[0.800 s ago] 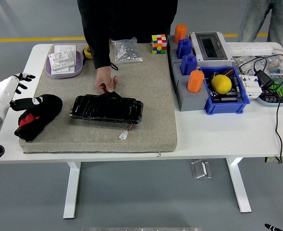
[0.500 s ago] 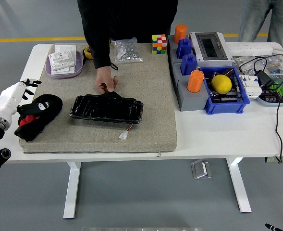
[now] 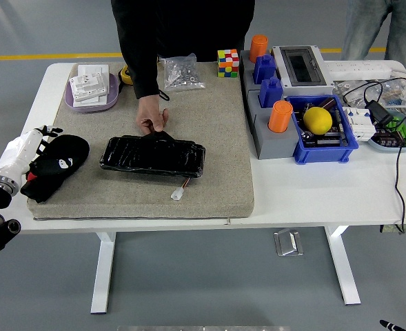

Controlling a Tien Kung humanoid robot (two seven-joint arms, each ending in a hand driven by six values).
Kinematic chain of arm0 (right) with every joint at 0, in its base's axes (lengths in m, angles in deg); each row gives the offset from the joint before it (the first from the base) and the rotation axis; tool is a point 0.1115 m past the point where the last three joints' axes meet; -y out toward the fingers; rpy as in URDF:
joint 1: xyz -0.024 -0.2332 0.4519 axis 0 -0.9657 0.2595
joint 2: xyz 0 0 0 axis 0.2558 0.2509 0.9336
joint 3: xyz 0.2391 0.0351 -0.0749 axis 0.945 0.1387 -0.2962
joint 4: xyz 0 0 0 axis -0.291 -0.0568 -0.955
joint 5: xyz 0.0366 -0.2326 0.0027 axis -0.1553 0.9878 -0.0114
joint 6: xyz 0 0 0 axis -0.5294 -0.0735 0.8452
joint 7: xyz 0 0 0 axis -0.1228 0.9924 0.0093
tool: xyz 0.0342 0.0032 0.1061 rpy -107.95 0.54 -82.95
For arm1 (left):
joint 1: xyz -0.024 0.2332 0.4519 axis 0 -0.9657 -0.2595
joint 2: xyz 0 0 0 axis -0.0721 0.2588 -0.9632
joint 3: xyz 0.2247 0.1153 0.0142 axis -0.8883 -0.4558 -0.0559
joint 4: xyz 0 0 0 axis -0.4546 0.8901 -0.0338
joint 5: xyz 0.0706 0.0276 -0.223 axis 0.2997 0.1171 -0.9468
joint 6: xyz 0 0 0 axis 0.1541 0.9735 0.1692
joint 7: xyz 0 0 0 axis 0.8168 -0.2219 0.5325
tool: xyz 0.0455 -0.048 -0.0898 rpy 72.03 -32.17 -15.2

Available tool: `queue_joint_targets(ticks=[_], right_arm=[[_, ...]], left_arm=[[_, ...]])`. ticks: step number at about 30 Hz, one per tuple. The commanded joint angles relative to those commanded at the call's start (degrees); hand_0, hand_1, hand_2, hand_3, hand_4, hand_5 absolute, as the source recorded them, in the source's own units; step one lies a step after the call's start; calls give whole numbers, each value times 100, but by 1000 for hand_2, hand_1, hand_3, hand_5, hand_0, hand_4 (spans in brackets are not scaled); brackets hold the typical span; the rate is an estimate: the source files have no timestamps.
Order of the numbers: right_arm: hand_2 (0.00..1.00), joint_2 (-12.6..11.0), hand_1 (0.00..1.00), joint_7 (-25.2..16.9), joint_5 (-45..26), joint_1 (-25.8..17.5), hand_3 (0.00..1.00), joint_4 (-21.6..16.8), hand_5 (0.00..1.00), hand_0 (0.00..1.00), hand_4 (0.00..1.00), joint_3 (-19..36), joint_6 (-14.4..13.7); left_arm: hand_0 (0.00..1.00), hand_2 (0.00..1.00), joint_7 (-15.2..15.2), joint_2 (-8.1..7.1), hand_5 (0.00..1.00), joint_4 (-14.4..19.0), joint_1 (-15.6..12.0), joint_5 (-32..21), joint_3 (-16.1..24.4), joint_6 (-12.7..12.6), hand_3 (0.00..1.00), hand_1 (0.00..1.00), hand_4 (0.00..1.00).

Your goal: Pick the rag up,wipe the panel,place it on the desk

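Rag (image 3: 58, 163), black with a bit of red, lay bunched on the left end of the grey mat (image 3: 216, 138) covering much of the white tabletop (image 3: 313, 189). Glossy black panel (image 3: 153, 156) flat mid-mat, just right of the rag, pinned at its far edge by a person's hand (image 3: 151, 116). Left robot hand (image 3: 29, 148) touching the rag's left side; fingers open, not clenched. Small white connector (image 3: 180, 192) near the panel's front edge.
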Motion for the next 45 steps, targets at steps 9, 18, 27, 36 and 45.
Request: queue_joint_targets(ticks=[9,18,27,36,45], right_arm=[[718,-11,676,5,-22,-15,643,14,557,783,998,-12,9],[719,-5,677,-11,-20,-31,643,7,555,783,998,-4,2],[719,-13,676,-5,-11,-44,642,8,553,783,998,-16,-1],[719,-25,676,-2,-3,-44,641,10,553,783,998,-18,-8],[719,-28,676,-2,1,-43,641,8,552,783,998,-26,-9]], left_arm=[[472,808,-29,64,393,-144,29,-44,-101,-48,816,640,888],[433,802,-29,182,391,-259,49,-33,-168,-215,813,528,886],[365,740,-87,264,198,-319,13,-32,-195,-439,644,330,705],[343,656,-117,261,139,-273,-9,-32,-240,-503,575,298,637],[321,578,-107,278,2,-321,-14,-37,-275,-505,532,270,372]])
